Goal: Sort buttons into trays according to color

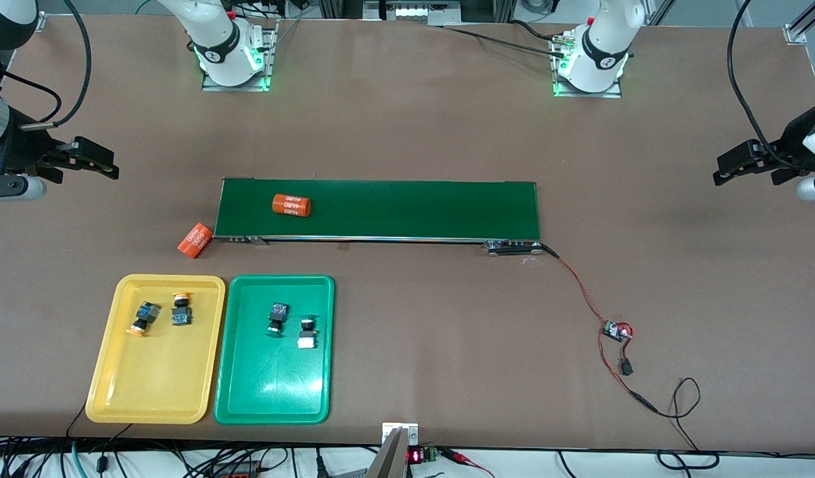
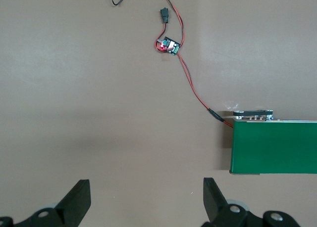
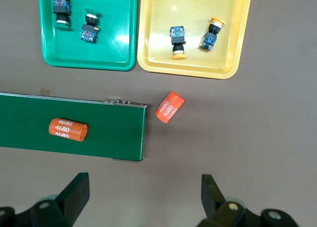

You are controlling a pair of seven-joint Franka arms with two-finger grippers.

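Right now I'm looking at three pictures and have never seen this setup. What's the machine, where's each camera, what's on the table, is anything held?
Two robot arms are bolted along one edge of a brown table. The wide picture comes from a high camera facing them; the other two come from cameras on each arm's wrist, looking down past the fingers.

The left gripper and the right gripper wait at their own ends of the table, both open and empty.

In the middle lies a dark-green conveyor belt with one orange cylinder on it; a second cylinder lies on the table beside the belt's end. Nearer the front camera sit a yellow tray holding two yellow-capped buttons and a green tray holding two more buttons. A small circuit board is wired to the belt.
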